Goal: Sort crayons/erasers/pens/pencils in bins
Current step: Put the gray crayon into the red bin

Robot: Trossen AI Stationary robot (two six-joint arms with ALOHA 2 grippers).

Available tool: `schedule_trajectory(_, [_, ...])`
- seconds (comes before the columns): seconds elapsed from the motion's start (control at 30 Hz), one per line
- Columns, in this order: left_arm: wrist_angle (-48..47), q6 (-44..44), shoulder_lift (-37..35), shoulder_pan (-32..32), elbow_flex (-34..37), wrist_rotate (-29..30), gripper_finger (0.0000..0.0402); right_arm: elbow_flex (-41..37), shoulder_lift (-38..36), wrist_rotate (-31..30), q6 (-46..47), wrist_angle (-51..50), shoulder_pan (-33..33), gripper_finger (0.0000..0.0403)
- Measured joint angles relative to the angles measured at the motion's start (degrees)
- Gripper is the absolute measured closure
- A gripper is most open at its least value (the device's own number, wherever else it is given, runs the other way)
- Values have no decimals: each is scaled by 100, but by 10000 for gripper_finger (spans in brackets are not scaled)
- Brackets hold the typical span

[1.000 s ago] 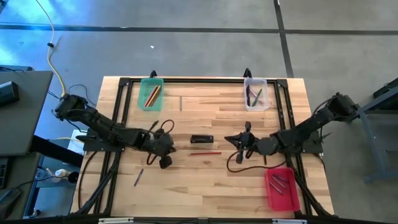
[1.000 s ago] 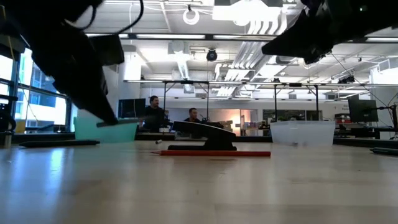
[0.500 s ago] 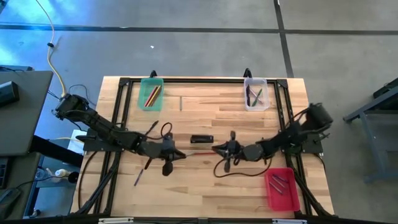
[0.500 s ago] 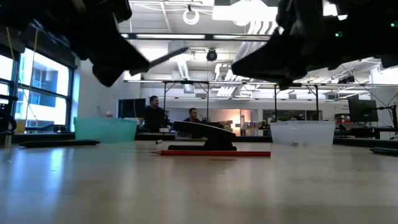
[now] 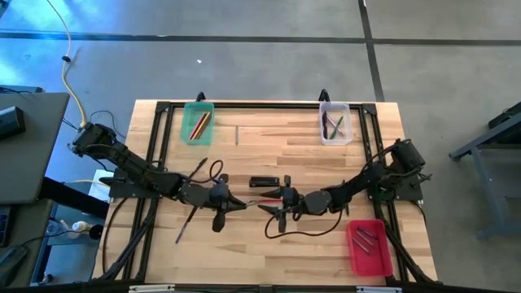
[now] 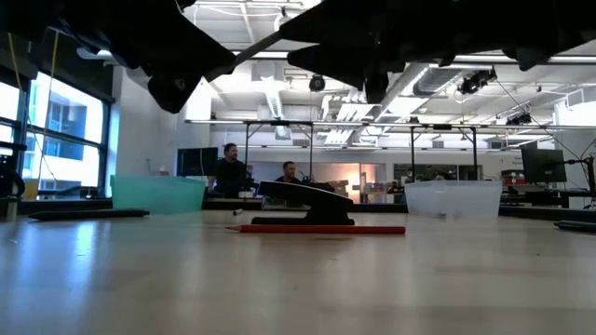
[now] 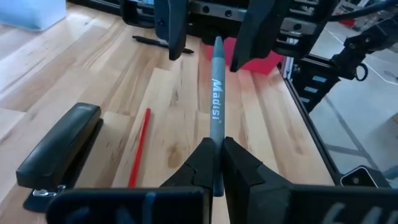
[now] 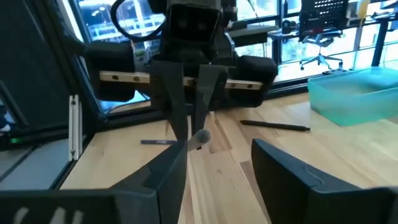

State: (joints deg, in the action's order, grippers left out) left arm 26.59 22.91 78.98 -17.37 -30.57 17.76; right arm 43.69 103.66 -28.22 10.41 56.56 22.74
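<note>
My left gripper (image 5: 236, 203) hovers over the table's middle, shut on a grey pen (image 7: 215, 93) that points toward the table's right. My right gripper (image 5: 267, 205) faces it, open; its two fingers (image 7: 171, 31) stand on either side of the pen's free tip (image 7: 217, 42) without touching it. A red pencil (image 7: 138, 149) lies flat on the wood below. The green bin (image 5: 198, 122) with pencils and the clear bin (image 5: 334, 122) stand at the far edge. The red bin (image 5: 369, 247) with pens is near right. My left gripper pinches the grey pen's rear part (image 7: 215, 142) between its two fingers. The pen runs forward out of the fingertips, along the fingers, toward the table's right. It is lifted clear of the table, its free end slanting slightly up (image 6: 256, 51).
A black stapler-like block (image 5: 263, 181) lies just beyond the red pencil. Loose pens lie on the wood at the near left (image 5: 181, 231), left of centre (image 5: 202, 165) and toward the far edge (image 5: 237, 134). Cables loop beside both wrists.
My left gripper has risen from near the table and gone toward the right edge, carrying the grey pen lifted and pointing right. My right gripper has gone toward the left edge to meet it and has opened, so its fingers now flank the pen's tip.
</note>
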Motion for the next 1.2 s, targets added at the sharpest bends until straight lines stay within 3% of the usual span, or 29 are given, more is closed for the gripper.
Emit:
schedule_trajectory(0.37, [26,-63,0,2,0,-2,401,253,2,345,-146,-145,-70,270])
schedule_trajectory(0.7, [28,-65,-2,0,0,-4,401,253,2,482,-81,-167,-101,389])
schedule_trajectory(0.97, [29,-106,-2,2,0,22,392,253,2,484,-116,-165,-101,382])
schedule_trajectory(1.2, [-122,-590,-328,4,-2,-90,331,253,-61,489,-188,-176,-101,394])
